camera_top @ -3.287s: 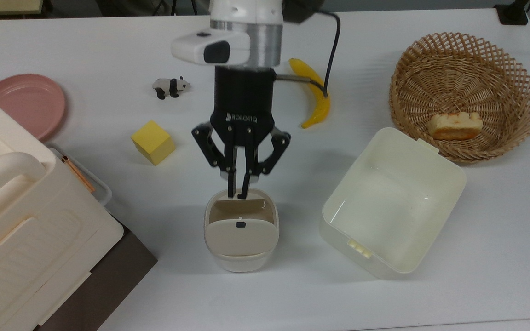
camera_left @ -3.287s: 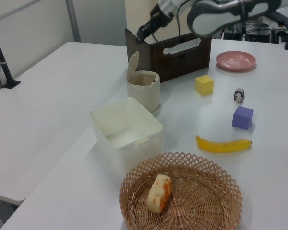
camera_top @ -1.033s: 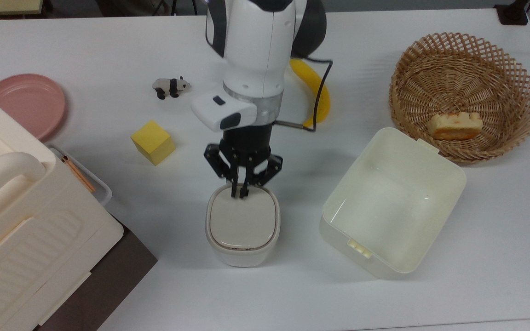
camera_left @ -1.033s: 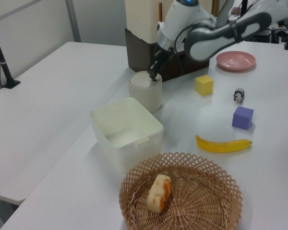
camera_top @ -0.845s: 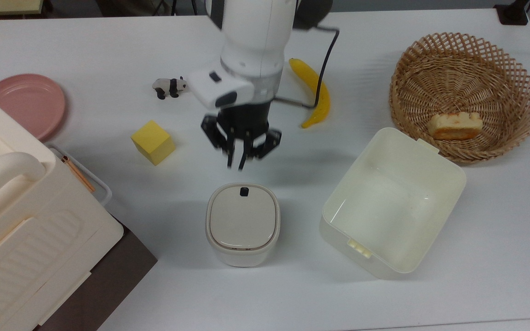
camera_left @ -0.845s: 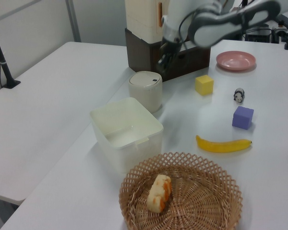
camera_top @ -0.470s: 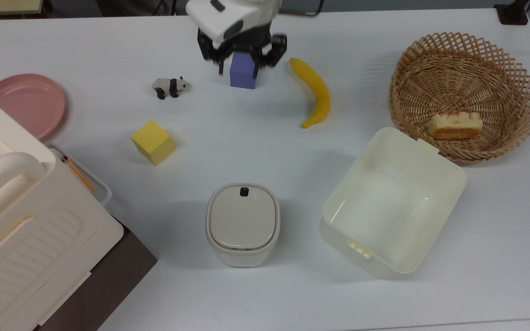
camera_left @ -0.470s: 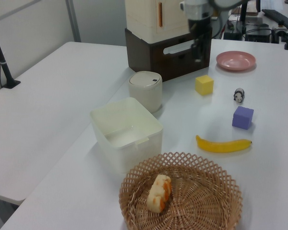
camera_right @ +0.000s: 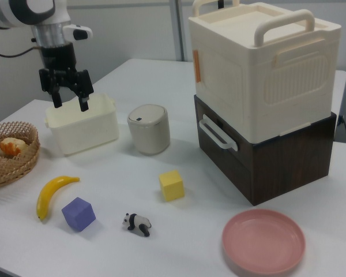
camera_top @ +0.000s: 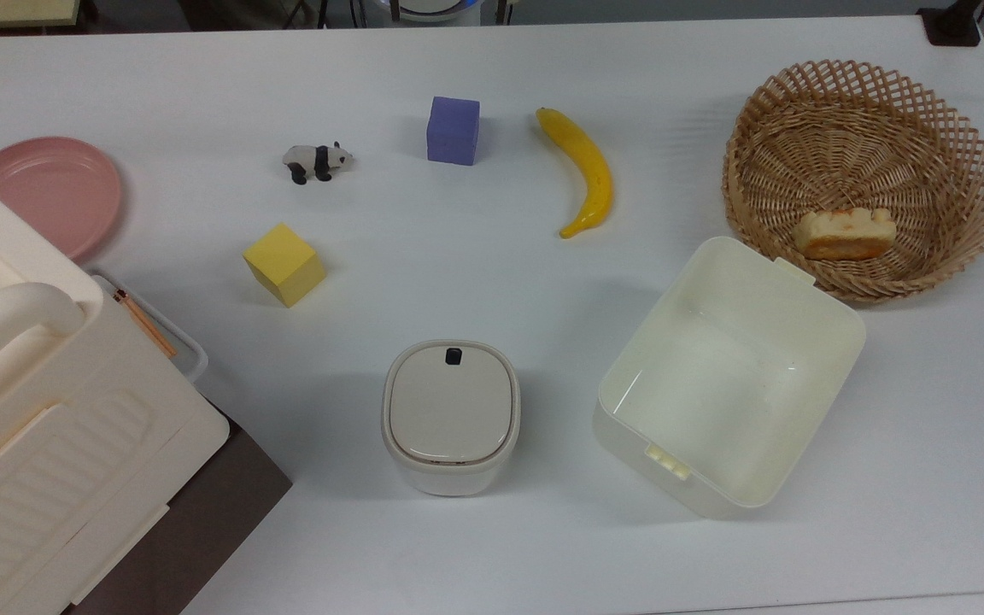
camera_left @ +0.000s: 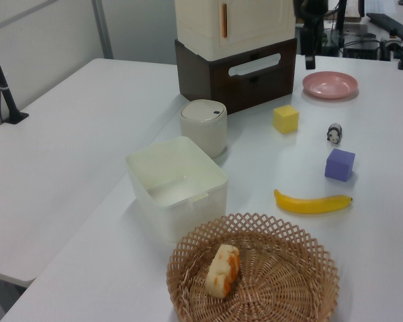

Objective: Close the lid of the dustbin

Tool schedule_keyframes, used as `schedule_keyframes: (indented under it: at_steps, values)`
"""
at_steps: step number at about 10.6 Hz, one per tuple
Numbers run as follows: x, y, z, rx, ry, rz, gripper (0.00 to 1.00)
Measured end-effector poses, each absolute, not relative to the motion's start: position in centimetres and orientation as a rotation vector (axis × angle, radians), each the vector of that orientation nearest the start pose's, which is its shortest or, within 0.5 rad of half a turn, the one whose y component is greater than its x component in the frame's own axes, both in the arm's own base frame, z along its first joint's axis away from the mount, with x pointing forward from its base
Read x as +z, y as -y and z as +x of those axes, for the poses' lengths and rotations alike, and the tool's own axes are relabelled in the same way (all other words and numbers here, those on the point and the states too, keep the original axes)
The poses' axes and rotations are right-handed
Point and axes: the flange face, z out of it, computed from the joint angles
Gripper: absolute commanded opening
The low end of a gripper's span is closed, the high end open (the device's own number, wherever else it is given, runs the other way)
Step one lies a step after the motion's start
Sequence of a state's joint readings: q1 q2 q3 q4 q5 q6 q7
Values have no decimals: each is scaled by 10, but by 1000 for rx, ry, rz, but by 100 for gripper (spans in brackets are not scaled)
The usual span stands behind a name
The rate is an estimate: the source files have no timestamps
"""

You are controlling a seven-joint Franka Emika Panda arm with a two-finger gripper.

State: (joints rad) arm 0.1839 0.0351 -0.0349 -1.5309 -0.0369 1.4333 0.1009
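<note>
The dustbin (camera_top: 451, 418), a small off-white plastic tub with rounded corners, stands near the middle of the table in the top view, between the big cream box (camera_top: 39, 410) on the top view's left and the lidless cream tub (camera_top: 727, 376) on the top view's right. Its lid (camera_top: 449, 401), a smooth beige-grey rounded-square panel, lies flat in the rim, black latch mark toward the far edge. The gripper (camera_right: 69, 98) hangs raised above the table, well apart from the bin, in the right view; its black fingers are spread and hold nothing. Judged risk: the lid may rest unlatched and spring up, since seating alone does not prove the catch engaged. A matte yellow cube (camera_top: 284, 264) sits to the top view's left of the bin.
</note>
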Motion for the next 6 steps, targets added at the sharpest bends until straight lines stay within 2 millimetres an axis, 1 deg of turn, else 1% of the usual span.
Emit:
schedule_keyframes:
  at_steps: [2, 3, 6]
  values:
    - [622, -65, 540, 180, 68, -3172, 100]
    - [622, -59, 540, 182, 74, -3160, 100]
    - [620, -47, 542, 191, 180, -3144, 100]
